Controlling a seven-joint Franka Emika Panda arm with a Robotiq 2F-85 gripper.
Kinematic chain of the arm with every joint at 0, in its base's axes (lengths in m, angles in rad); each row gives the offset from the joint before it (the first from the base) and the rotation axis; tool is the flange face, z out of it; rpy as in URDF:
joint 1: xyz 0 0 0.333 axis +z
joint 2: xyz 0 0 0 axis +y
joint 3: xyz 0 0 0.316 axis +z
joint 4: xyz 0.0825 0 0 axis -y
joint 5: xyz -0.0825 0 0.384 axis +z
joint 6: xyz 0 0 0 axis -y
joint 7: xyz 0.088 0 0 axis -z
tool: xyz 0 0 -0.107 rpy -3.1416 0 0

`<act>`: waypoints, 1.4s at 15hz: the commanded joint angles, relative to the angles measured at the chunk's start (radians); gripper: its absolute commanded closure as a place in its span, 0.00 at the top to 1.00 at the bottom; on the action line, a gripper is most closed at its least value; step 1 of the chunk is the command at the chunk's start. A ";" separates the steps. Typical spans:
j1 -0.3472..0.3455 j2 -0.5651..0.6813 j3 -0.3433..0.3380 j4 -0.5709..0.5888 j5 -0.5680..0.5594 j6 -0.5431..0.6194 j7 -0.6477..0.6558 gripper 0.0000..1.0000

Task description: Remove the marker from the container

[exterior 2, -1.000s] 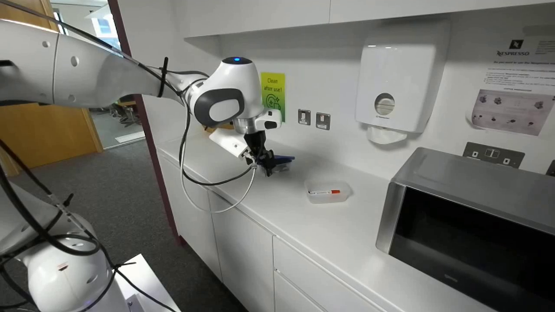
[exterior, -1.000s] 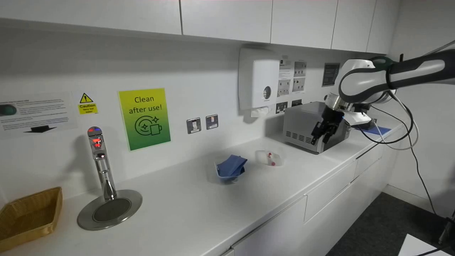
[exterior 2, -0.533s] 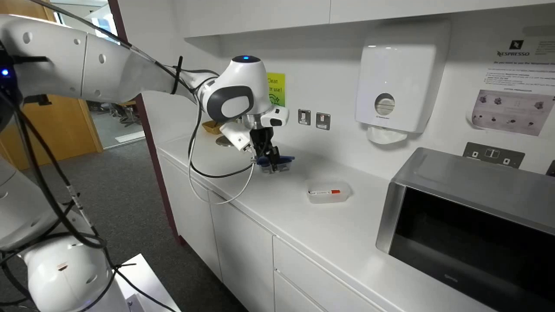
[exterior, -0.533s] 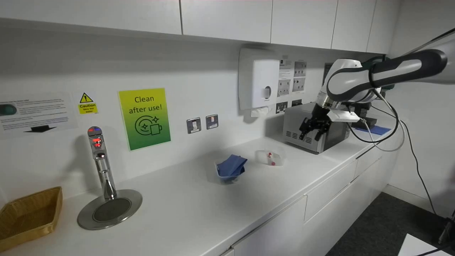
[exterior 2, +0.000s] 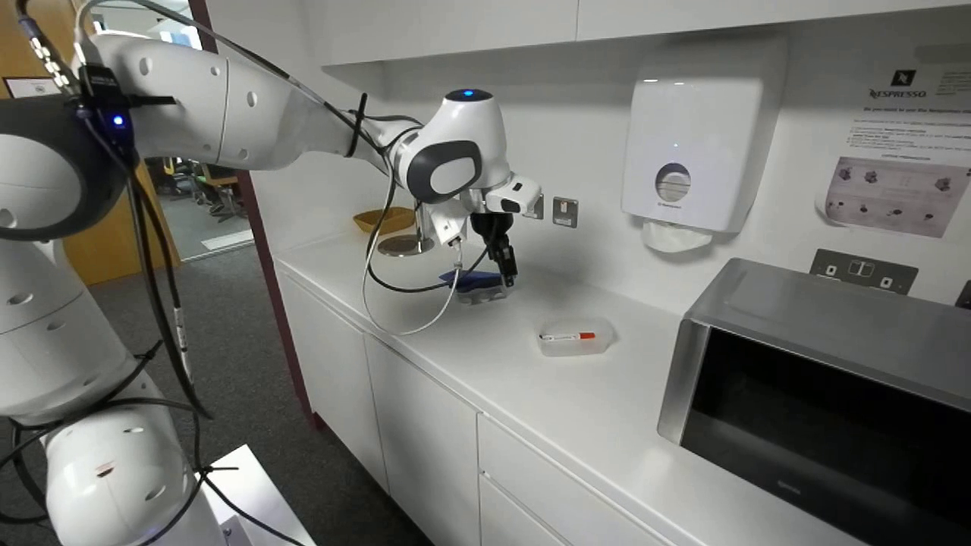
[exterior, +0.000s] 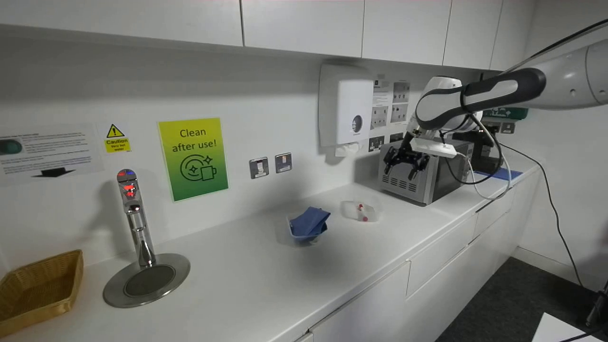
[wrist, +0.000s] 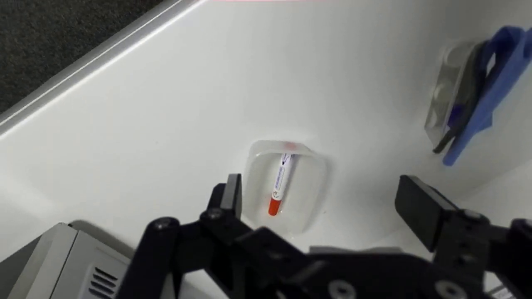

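The marker, white with a red cap, lies in a clear plastic container in the wrist view: marker (wrist: 279, 182), container (wrist: 306, 187). Both also show in the exterior views: marker (exterior 2: 567, 336) and container (exterior 2: 601, 343), and the container's side (exterior: 349, 210) with red bits of the marker (exterior: 364, 218) inside. My gripper (wrist: 322, 199) is open and empty above the counter. In the wrist view the container lies beyond the left finger, between the jaws but nearer the left one. The gripper also shows in both exterior views (exterior: 400, 174) (exterior 2: 508, 279), raised and apart from the container.
A clear tub with a blue cloth (exterior: 309, 222) stands near the container; the cloth also shows in the wrist view (wrist: 490, 99). A grey microwave (exterior 2: 827, 387) stands on the other side. A wall dispenser (exterior 2: 702, 136) hangs behind. The counter's front edge (wrist: 95, 68) shows.
The arm has swung across over the counter: left in an exterior view, right in the opposite one, toward the wall. The gripper fingers are still wide apart. The marker and container have not moved.
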 commanded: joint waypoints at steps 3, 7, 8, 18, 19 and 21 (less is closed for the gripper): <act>-0.021 0.038 0.019 0.036 0.032 0.001 0.034 1.00; -0.021 0.039 0.021 0.034 0.032 0.001 0.034 1.00; -0.021 0.039 0.021 0.033 0.032 0.001 0.034 1.00; -0.050 0.244 0.001 0.290 0.062 -0.099 0.181 1.00; -0.054 0.271 -0.001 0.328 0.066 -0.125 0.193 1.00; -0.063 0.321 -0.004 0.402 0.073 -0.179 0.216 1.00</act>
